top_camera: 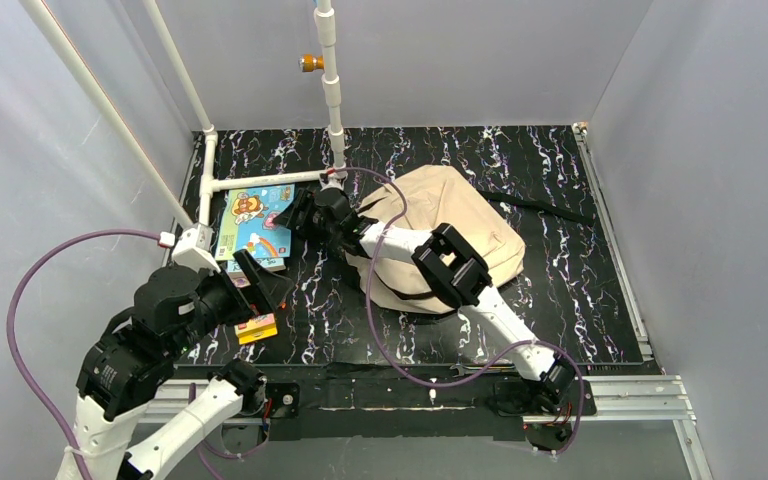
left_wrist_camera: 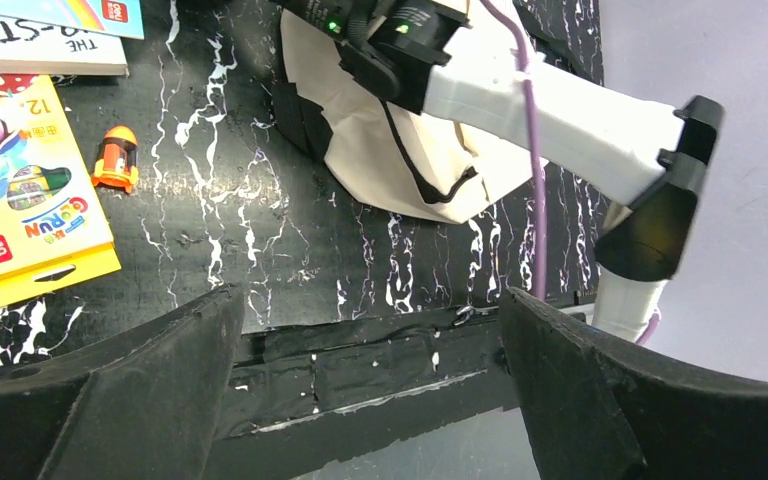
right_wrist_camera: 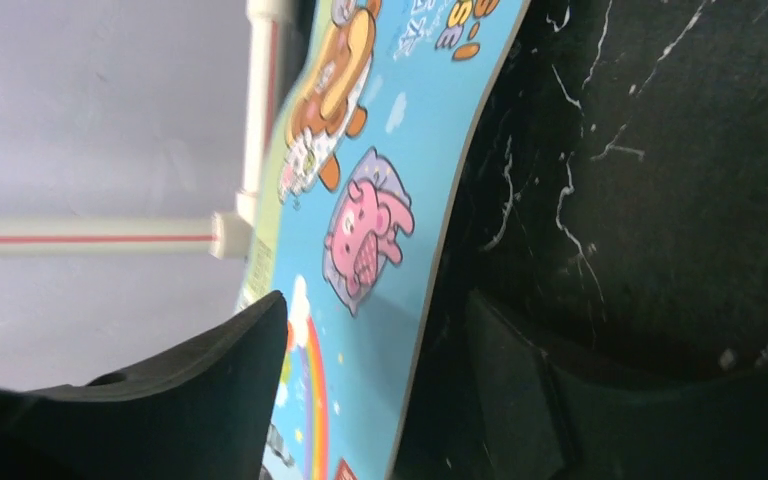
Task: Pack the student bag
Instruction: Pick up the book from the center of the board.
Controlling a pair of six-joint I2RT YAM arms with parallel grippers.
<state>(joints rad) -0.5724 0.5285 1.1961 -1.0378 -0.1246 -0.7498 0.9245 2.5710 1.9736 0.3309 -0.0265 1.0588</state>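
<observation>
I saw one tan bag [top_camera: 460, 212] lying at 1 o'clock on the table, two stacked books [top_camera: 257, 222] at 10 and one yellow crayon box [top_camera: 257, 328] at 8. My left gripper [left_wrist_camera: 370, 330] gaped empty. My right gripper [right_wrist_camera: 375, 310] stood with its jaws apart, astride the top book's edge.

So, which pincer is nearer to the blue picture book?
Right. The right pincer stands open around the edge of the blue picture book; the left pincer is off it, by the yellow crayon box.
</observation>
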